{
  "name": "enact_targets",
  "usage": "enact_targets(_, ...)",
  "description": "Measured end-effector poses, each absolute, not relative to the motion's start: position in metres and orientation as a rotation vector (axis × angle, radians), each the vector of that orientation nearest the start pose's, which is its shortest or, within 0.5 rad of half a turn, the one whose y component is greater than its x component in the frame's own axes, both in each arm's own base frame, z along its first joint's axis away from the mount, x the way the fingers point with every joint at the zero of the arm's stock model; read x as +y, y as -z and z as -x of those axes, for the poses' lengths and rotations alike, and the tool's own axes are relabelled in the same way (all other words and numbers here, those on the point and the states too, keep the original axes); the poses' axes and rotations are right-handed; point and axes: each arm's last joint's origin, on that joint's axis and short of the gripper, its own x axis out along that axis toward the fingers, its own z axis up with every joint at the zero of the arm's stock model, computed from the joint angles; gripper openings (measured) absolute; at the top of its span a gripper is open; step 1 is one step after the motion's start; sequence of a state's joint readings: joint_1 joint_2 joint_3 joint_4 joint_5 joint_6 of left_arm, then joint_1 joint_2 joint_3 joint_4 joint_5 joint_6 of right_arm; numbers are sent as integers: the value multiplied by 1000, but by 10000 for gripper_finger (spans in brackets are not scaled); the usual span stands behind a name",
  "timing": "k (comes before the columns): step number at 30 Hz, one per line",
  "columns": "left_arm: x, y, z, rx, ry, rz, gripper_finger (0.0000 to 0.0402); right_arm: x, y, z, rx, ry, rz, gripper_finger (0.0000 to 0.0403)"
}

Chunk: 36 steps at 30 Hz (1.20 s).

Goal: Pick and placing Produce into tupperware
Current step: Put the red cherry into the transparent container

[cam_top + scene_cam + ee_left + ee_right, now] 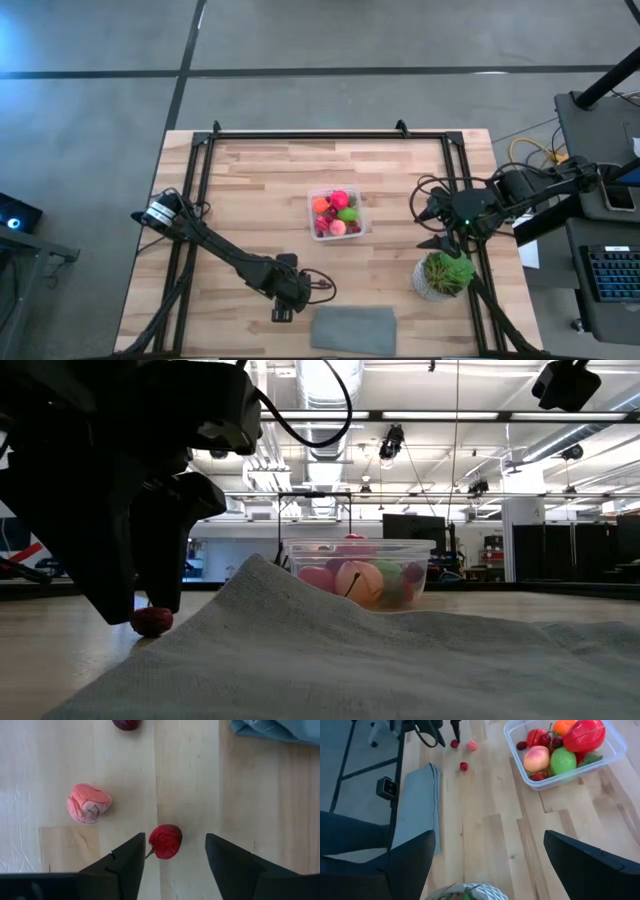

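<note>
A small red berry (165,841) is framed between the spread fingers of the left gripper (175,857), low over the near table edge by the grey cloth (353,329); the pick is judged under way, with descent and closing called for next. The berry is roundish, with no clear long axis; its stem seems aimed toward one finger. Farther off, the part-filled tupperware (362,222) stands at mid-table, and the right gripper (490,865) waits with fingers apart above the potted plant (444,273).

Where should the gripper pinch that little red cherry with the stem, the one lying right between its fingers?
Probably across the round body of the red cherry, coming straight down from above. The left gripper is open with a finger on each side of it. The thin stem pokes out toward one finger, too slight to hold. The cherry lies alone on bare wood, apart from the pink piece.
</note>
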<state>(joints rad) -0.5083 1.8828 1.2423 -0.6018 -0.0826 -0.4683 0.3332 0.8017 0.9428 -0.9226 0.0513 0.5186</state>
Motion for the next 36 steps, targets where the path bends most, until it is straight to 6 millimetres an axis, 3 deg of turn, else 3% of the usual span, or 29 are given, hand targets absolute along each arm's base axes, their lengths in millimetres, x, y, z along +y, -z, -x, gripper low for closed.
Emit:
enact_targets(9, -174, -164, -320, 1239, 80, 44, 100, 44, -319, -132, 815, -60, -340, 365)
enact_targets(14, -173, -164, -321, 1227, 81, 49, 69, 44, -319, -132, 815, -60, -340, 365)
enact_targets(29, -167, -166, -320, 1241, 50, 38, 63, 44, -319, -132, 816, -60, -340, 365)
enact_targets(33, -154, -188, -323, 1258, 16, 16, 63, 44, -319, -132, 816, -59, -340, 365)
enact_targets(36, -133, -209, -327, 1228, -1, -59, 63, 44, -319, -132, 816, -59, -340, 365)
